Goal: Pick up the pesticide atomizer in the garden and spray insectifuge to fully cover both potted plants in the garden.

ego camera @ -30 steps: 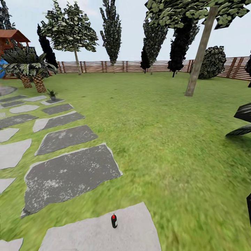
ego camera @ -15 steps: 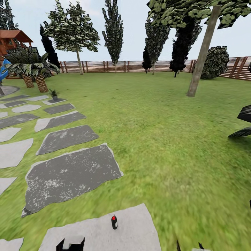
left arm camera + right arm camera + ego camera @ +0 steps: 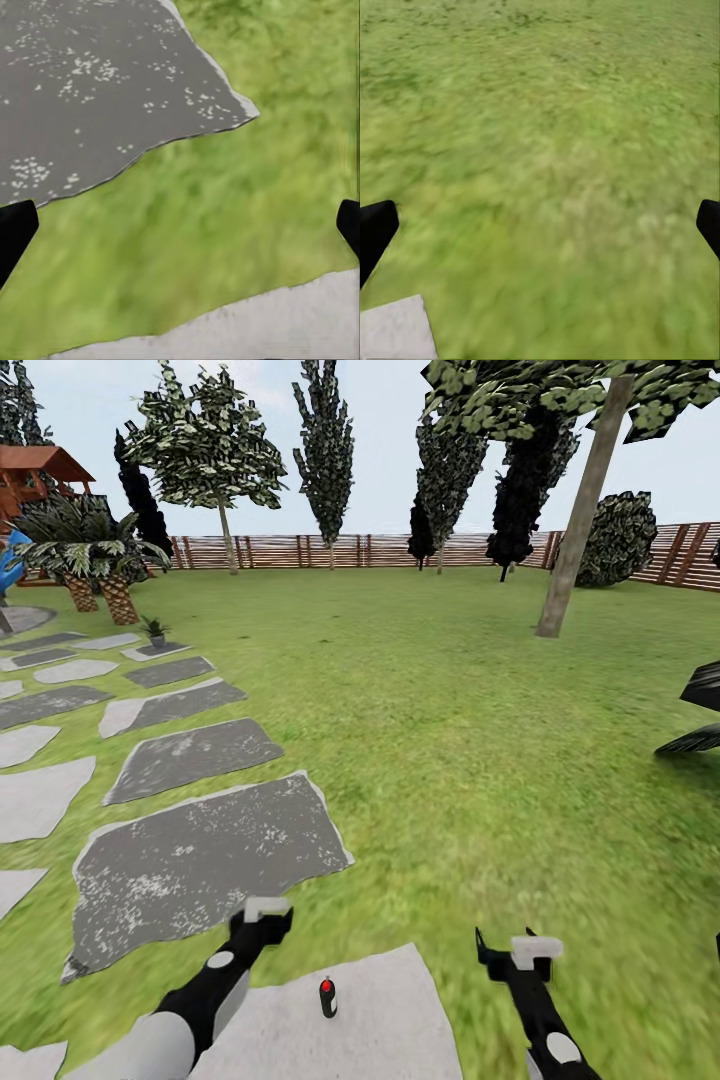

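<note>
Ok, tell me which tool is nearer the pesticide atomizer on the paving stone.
Left. The left tool hangs just beyond and to the left of the pesticide atomizer, over the pale stone's far edge. The right tool sits farther off to the atomizer's right, above the grass.

The potted plant [image 3: 153, 629] is seen small, but its leaves and pot can be made out; the dark striped leaves [image 3: 697, 708] are cut off by the head view's right edge. Only the fingertips [image 3: 15, 234] are caught at the wrist views' edges.
</note>
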### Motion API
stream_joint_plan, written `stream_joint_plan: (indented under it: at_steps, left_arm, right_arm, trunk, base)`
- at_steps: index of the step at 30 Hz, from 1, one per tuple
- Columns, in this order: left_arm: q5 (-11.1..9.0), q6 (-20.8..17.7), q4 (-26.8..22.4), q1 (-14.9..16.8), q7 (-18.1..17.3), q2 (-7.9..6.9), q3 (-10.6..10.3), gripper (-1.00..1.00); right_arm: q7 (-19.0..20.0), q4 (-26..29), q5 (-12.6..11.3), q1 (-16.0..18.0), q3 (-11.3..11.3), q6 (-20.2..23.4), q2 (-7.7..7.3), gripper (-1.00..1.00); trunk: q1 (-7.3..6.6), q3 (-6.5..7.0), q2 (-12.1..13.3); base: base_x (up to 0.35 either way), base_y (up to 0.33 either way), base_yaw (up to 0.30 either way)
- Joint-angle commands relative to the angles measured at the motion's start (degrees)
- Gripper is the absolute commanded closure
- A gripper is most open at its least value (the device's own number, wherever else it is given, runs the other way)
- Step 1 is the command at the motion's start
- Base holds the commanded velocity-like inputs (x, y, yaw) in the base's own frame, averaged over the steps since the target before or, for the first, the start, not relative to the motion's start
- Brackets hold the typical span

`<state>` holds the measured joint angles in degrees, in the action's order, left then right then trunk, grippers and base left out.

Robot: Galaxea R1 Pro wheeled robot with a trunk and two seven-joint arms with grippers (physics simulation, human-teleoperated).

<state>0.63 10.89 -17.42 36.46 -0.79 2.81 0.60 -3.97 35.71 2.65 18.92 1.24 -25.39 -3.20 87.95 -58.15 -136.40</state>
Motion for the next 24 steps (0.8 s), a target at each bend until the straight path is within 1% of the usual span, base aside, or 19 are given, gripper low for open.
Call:
stream_joint_plan:
  at_steps: [1, 2, 3, 6, 10, 14, 21, 22, 24]
  left_arm:
    - [0.6, 2.1, 0.2, 0.0, -0.1, 0.13, -0.4, -1.00]
    - [1.4, 4.4, 0.3, 0.0, -0.1, 0.24, -1.1, -1.00]
    - [1.9, 5.3, 0.4, 0.0, 0.0, 0.25, -1.5, -1.00]
    - [2.5, 6.4, 0.4, 0.0, 0.0, 0.23, -2.0, -1.00]
    - [2.7, 6.8, 0.5, 0.0, 0.0, 0.18, -2.2, -1.00]
    - [2.7, 6.9, 0.5, 0.0, -0.1, 0.01, -2.3, -1.00]
    - [2.7, 6.9, 0.8, -0.1, -0.1, -0.24, -2.4, -1.00]
    - [2.7, 6.9, 0.8, -0.1, -0.1, -0.13, -2.4, -1.00]
    - [2.7, 6.9, 0.8, -0.1, -0.1, -0.08, -2.4, -1.00]
  right_arm:
    - [1.1, 0.0, 0.3, 0.2, 0.0, -0.1, 0.01, -1.00]
    - [2.3, -0.2, 0.4, 0.3, 0.0, 0.0, 0.02, -1.00]
    - [2.8, -0.3, 0.4, 0.3, 0.0, 0.0, 0.03, -1.00]
    - [3.3, -0.5, 0.4, 0.4, 0.0, 0.1, 0.00, -1.00]
    - [3.6, -0.5, 0.4, 0.4, 0.3, 0.1, -0.32, -1.00]
    - [3.6, -0.5, 0.4, 0.4, 0.2, 0.1, -0.46, -1.00]
    - [3.6, -0.2, 0.4, 0.4, 0.5, 0.1, -0.50, -1.00]
    - [3.6, 3.6, 0.4, 1.0, 0.5, 1.7, -0.94, -1.00]
    - [3.5, 10.9, 0.4, 2.0, 0.6, 9.1, -1.07, -1.00]
  trunk:
    - [-0.01, -0.05, 0.0]
    - [-0.01, -0.05, 0.0]
    - [-0.01, -0.05, 0.0]
    - [-0.01, -0.05, 0.0]
    - [-0.01, -0.05, 0.0]
    - [0.87, -0.77, -1.6]
    - [2.40, -2.02, -4.4]
    - [2.62, -2.20, -4.8]
    - [3.06, -2.56, -5.6]
  base:
    - [0.000, 0.000, 0.000]
    - [0.000, 0.000, 0.000]
    - [0.000, 0.000, 0.000]
    - [0.000, 0.000, -0.005]
    - [0.000, 0.000, -0.187]
    - [0.000, 0.000, -0.162]
    - [0.000, 0.000, -0.018]
    - [0.000, 0.000, 0.000]
    - [0.000, 0.000, 0.000]
